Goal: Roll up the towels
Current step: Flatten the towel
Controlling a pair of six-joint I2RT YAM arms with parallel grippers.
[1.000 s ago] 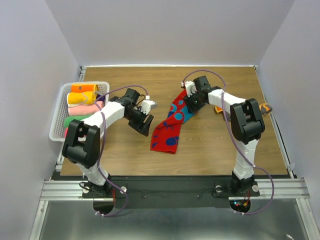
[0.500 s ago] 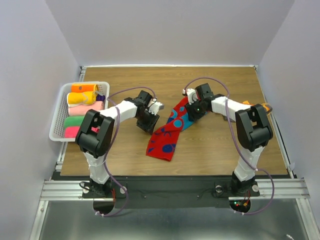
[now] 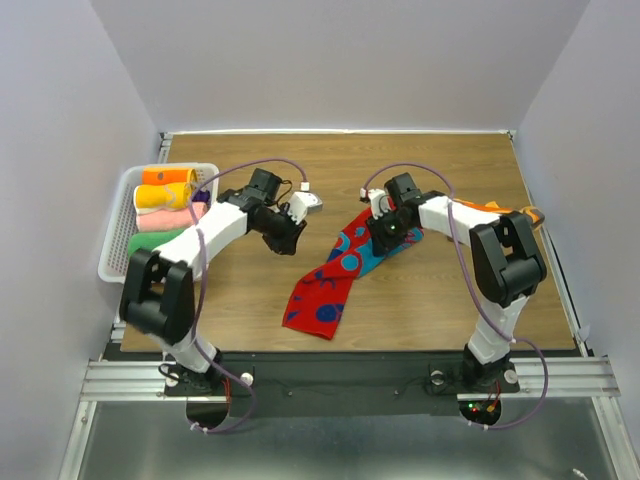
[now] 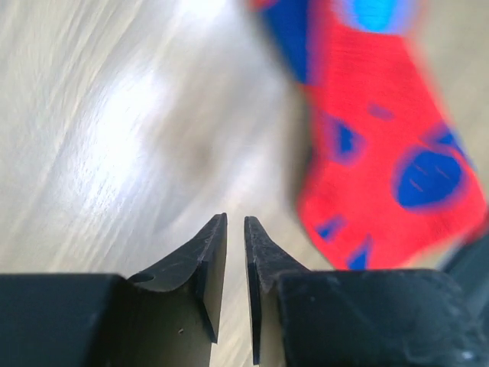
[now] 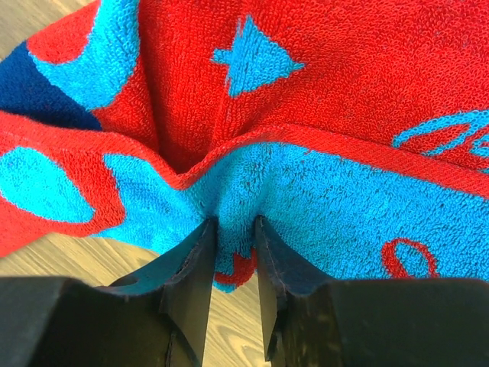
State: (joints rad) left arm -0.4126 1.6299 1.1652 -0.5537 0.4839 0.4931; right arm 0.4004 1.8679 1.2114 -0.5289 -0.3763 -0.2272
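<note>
So: white basket [image 3: 110,240] far left holds rolled towels [image 3: 165,198]. Left gripper [image 4: 235,222] hangs over bare table [image 3: 440,290], jaws almost together with a thin slit, nothing in it. Red-and-blue towel [image 3: 325,290] lies diagonally mid-table, unrolled; right gripper [image 5: 233,225] is pinched on its bunched near edge. An orange towel [image 3: 500,207] waits far right. Looks like the lay-flat step. Next move needs left to grab an opposite corner and spread the cloth before rolling.

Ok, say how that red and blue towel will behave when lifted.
Probably floppy: the red and blue towel bunches into folds where the right tool pinches it. Likely grippy rather than slippery: looped terry pile.
</note>
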